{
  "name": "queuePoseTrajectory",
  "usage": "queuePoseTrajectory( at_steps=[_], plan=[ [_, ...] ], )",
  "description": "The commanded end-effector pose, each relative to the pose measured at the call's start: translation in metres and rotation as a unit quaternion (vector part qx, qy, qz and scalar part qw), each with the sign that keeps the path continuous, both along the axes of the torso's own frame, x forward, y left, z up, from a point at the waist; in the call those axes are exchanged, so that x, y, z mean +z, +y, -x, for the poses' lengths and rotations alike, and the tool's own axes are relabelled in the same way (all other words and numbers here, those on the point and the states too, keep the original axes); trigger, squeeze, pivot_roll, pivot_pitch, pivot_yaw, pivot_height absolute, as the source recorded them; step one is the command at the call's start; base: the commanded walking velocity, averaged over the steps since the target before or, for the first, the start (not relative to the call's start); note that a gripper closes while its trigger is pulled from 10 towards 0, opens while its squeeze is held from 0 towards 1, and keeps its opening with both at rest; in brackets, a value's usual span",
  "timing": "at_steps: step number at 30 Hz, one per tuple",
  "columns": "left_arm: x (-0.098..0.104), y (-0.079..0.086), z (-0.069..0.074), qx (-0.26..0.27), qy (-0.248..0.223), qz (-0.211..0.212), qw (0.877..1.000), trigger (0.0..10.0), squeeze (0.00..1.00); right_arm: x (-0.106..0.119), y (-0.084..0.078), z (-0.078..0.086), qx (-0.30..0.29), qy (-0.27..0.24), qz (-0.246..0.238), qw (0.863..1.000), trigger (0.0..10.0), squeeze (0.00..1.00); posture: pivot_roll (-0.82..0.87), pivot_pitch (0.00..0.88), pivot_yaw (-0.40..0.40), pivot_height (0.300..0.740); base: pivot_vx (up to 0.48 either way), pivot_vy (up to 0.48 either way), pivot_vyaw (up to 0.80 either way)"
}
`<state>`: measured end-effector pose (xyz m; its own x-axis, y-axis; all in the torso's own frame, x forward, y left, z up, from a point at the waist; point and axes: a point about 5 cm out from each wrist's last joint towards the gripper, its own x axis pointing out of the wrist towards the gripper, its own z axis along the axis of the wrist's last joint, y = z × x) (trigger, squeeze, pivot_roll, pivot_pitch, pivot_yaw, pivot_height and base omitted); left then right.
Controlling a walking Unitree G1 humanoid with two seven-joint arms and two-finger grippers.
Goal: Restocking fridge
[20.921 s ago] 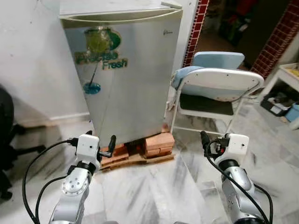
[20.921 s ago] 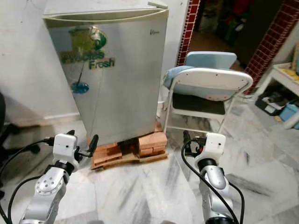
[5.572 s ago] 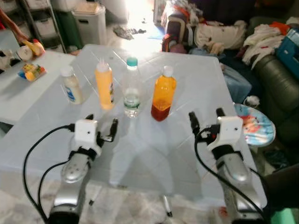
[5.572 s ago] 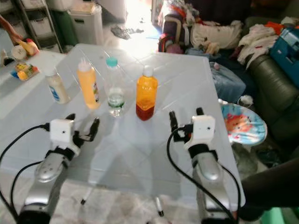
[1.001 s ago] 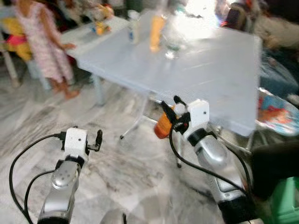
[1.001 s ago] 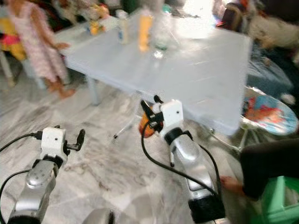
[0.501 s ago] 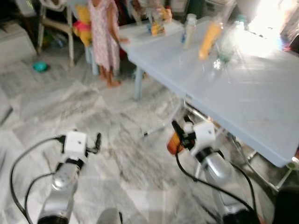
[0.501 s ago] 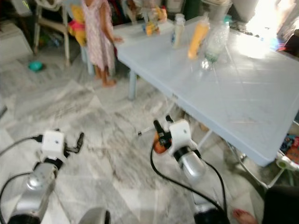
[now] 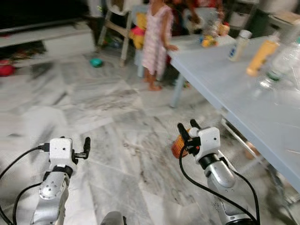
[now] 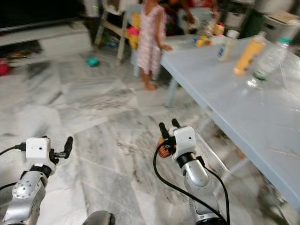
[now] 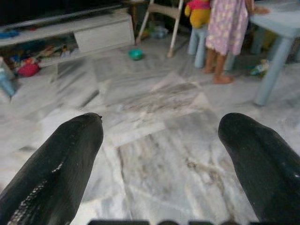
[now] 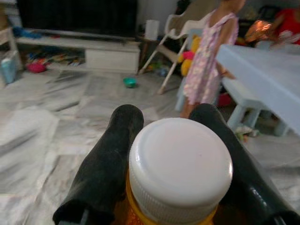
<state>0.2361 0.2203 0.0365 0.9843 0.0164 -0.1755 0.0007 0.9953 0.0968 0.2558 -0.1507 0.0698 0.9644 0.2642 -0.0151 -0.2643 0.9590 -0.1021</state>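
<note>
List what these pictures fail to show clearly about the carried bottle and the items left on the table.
- Orange bottle with white cap: its body and label are hidden in the right wrist view by the cap and the right gripper shut on it.
- Bottles on the pale blue table: labels blurred and too small in the eye views.
- Clear water bottle: cut off by the left eye view's edge.

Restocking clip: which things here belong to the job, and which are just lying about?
Job:
- orange bottle, held in the right gripper
- three bottles on the table: white, yellow, clear

Lying about:
- small green bowl
- yellow stuffed toy
- person
</note>
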Motion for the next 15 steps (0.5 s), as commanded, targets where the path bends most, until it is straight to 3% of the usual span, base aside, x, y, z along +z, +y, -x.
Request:
queuePoseTrajectory(
  at_steps=[1, 6, 15],
  plan=[
    [0.004, -0.003, -0.002, -0.012, -0.015, -0.011, 1.0, 10.0, 0.0, 0.008, 0.002, -0.004, 0.001, -0.02, -0.001, 1.0, 10.0, 0.0, 0.01, 0.0, -0.042, 0.74, 0.0, 0.0, 0.79],
    [0.012, -0.01, -0.014, -0.021, -0.025, -0.016, 0.999, 10.0, 0.0, 0.014, 0.01, -0.011, 0.023, -0.037, 0.009, 0.999, 10.0, 0.0, 0.01, 0.0, -0.043, 0.74, 0.0, 0.0, 0.79],
    [0.011, -0.008, -0.016, -0.023, -0.023, -0.019, 0.999, 10.0, 0.0, 0.014, 0.006, -0.013, 0.017, -0.037, 0.012, 0.999, 10.0, 0.0, 0.01, 0.0, -0.043, 0.74, 0.0, -0.138, 0.79]
  ],
)
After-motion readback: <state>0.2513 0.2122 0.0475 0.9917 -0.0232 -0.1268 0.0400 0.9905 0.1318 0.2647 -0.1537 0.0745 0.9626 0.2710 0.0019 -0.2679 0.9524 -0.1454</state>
